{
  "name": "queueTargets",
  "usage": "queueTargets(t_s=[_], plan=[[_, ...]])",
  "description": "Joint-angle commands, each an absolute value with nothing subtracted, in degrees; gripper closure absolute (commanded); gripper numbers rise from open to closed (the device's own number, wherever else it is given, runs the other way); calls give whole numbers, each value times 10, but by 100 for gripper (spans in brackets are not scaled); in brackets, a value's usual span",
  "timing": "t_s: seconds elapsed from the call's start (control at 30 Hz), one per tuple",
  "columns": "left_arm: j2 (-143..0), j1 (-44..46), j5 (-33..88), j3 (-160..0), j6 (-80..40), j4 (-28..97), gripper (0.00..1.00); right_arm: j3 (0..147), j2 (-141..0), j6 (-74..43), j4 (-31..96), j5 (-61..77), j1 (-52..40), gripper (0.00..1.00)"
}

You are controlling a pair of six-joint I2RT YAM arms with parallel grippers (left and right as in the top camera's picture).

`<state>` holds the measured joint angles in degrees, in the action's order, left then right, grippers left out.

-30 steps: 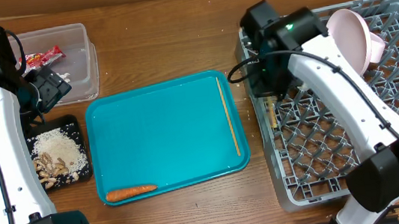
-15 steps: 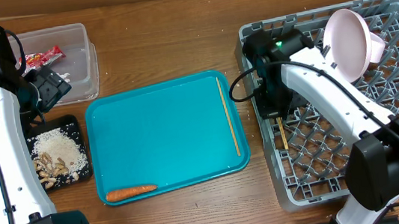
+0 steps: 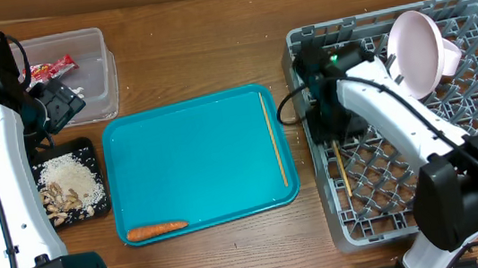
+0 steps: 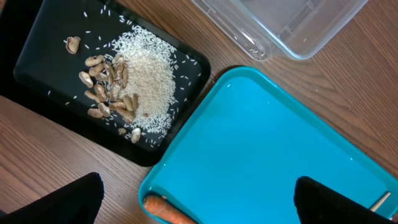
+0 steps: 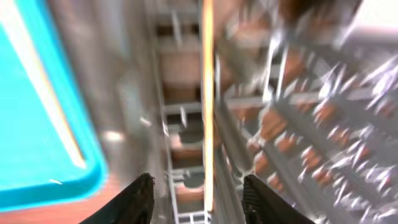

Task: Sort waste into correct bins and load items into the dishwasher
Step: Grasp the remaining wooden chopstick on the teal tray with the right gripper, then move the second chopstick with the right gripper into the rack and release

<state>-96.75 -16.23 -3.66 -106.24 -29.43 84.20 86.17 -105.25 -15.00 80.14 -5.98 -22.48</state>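
My right gripper [image 3: 328, 122] is open over the left side of the grey dish rack [image 3: 469, 13]. One chopstick [image 3: 340, 167] lies on the rack floor below it and shows blurred between the open fingers [image 5: 202, 199] in the right wrist view [image 5: 208, 93]. The other chopstick [image 3: 274, 139] lies on the teal tray [image 3: 196, 157]. The pale plate [image 3: 417, 49] stands in the rack. The carrot [image 3: 156, 229] lies at the teal tray's front left [image 4: 165, 210]. My left gripper [image 3: 59, 100] [image 4: 199, 208] is open and empty beside the clear tub [image 3: 97, 73].
The black tray [image 3: 88, 156] holds rice [image 4: 149, 74] and nut scraps [image 4: 102, 87]. The red wrapper [image 3: 51, 67] lies in the clear tub, whose corner shows in the left wrist view [image 4: 292, 37]. The rack's raised walls stand around my right gripper.
My right arm has moved toward the front along the rack's left side. The chopstick now lies in the rack, free of the fingers. The left arm has not moved.
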Motion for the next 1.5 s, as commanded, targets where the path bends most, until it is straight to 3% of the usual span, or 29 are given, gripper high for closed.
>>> queueTargets(t_s=[0.0,0.23,0.7,1.13,1.27,1.4,1.47], plan=[[-959,-163,-36,-1070,-283,842,0,965,-1012,-149,789,-41,-229,51],[-959,-163,-35,-1070,-283,842,1,1005,-1019,-133,698,59,-256,46],[-959,-163,-35,-1070,-283,842,0,922,-1141,-135,661,59,-333,44],[-959,-163,-36,-1070,-283,848,0,890,-1238,-137,628,56,-338,45],[-959,-163,-35,-1070,-283,848,0,874,-1240,-137,616,57,-339,61],[-959,-163,-35,-1070,-283,848,0,874,-1240,-140,620,57,-338,89],[-959,-163,-35,-1070,-283,848,0,875,-1240,-153,621,57,-338,95]])
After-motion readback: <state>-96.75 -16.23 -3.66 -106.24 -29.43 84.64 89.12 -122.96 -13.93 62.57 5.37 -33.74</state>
